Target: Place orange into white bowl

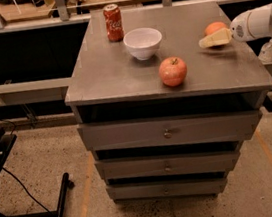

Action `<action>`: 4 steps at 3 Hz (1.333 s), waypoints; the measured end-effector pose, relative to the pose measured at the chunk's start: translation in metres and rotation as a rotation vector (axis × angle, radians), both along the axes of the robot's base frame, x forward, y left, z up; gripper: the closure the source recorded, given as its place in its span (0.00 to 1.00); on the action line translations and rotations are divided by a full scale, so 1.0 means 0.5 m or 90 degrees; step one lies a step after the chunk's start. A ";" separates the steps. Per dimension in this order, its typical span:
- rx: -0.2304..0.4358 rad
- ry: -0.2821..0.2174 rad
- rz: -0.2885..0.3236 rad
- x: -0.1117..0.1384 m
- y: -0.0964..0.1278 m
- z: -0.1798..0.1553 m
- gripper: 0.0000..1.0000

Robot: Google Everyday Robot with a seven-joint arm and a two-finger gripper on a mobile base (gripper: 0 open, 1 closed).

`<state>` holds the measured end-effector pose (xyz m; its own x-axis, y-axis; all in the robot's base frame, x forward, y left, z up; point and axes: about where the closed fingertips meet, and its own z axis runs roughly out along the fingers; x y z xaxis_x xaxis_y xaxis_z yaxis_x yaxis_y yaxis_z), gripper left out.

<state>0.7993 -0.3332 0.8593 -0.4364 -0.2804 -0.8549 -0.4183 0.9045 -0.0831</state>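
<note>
Camera view looks down on a grey table (116,73) with three drawers (167,132) stacked beneath its top. Reading the table top as a clock face, the hand (208,36) is out at about 2 o'clock, near the right edge. It reaches in on the white arm (260,21) that enters from the right side of the scene.

The hand is closing around the orange (215,26). One cream finger (214,39) lies across the fruit's lower front, and the other finger is hidden behind it. The orange rests on the surface, with a soft shadow on the table just under it at 6 o'clock.

The white bowl (143,43) stands upright near 12 o'clock on the top, well apart from the orange, which lies at 3 o'clock from the bowl. A red can (113,22) stands upright at 10 o'clock from the bowl, near the back edge. A reddish apple (173,71) with a stem dimple rests at 5 o'clock from the bowl, near the front edge. It touches neither the bowl nor the orange.
</note>
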 end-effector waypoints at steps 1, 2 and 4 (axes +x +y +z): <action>-0.005 0.004 0.030 0.006 0.025 -0.009 0.37; -0.014 -0.020 0.065 0.011 0.057 0.023 0.61; 0.012 -0.152 0.183 0.024 0.174 0.197 1.00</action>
<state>0.8115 -0.2462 0.9576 -0.1306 -0.3463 -0.9290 -0.6258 0.7556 -0.1937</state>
